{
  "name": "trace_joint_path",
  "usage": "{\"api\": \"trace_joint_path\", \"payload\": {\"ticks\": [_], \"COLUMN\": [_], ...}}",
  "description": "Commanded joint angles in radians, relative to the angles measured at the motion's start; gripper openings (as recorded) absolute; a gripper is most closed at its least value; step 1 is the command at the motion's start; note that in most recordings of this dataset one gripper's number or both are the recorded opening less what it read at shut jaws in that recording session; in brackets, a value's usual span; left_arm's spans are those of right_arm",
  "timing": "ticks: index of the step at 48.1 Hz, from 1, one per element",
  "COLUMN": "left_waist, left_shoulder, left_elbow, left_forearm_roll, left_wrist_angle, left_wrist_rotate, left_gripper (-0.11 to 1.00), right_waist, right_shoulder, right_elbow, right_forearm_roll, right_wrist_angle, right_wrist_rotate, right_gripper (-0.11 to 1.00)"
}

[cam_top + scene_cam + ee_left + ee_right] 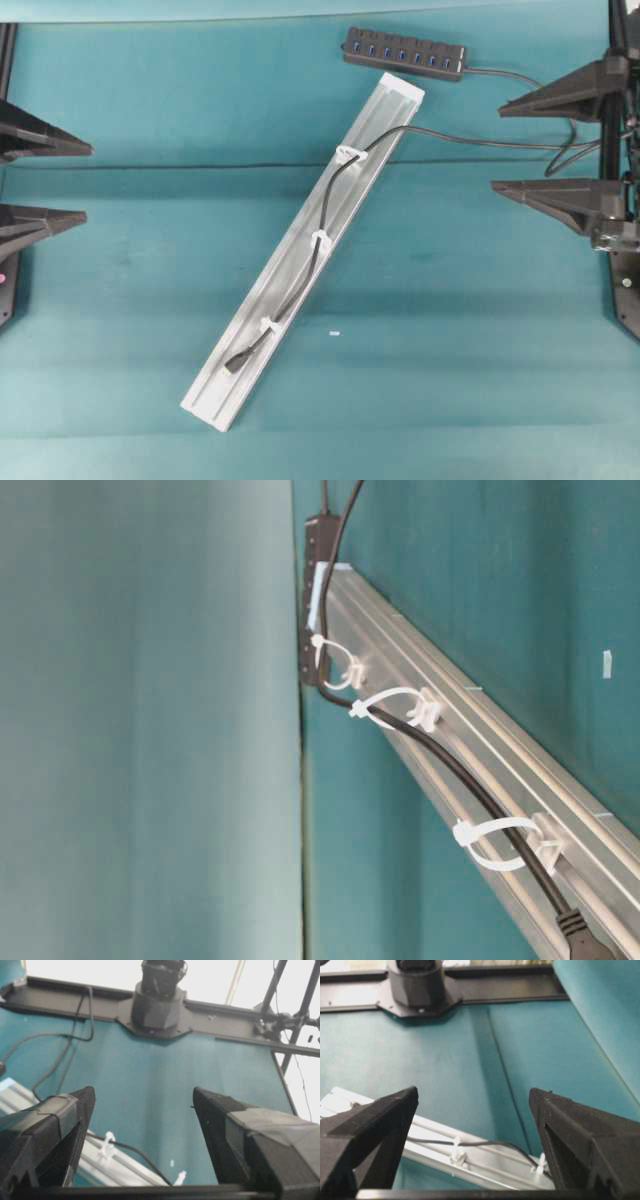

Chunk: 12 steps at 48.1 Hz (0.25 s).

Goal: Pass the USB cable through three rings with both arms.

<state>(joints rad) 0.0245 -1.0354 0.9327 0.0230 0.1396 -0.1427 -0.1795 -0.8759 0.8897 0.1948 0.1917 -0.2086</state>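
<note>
Viewing from overhead, we see the USB cable point(318, 255) threaded through the three rings point(321, 240), left claw point(68, 182) and right claw point(508, 147) both spread wide, holding nothing.

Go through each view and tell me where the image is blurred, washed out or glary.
Overhead: evenly lit and sharp, with mild glare on the rail. Table-level: rings crisp, the near left surface a soft blur. Left wrist: the background above the table is blown out white; the hand is out of focus. Right wrist: slightly soft in the far background, fingers fairly sharp.
</note>
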Motion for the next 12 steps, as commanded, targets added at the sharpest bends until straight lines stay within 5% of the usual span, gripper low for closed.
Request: {"api": "trace_joint_path", "payload": {"ticks": [1, 12], "left_waist": [0.003, 0.005], "left_shoulder": [0.005, 0.005], "left_elbow": [-0.012, -0.006], "left_forearm_roll": [0.003, 0.005], "left_wrist_angle": [-0.005, -0.003], "left_wrist_rotate": [0.000, 0.000], "left_gripper": [0.87, 0.87], "right_waist": [-0.003, -0.005], "right_shoulder": [-0.005, -0.014], "right_elbow": [0.000, 0.008], "right_forearm_roll": [0.000, 0.002], "right_wrist_angle": [-0.008, -0.009], "right_wrist_rotate": [0.011, 0.011], "right_gripper": [0.93, 0.93]}}
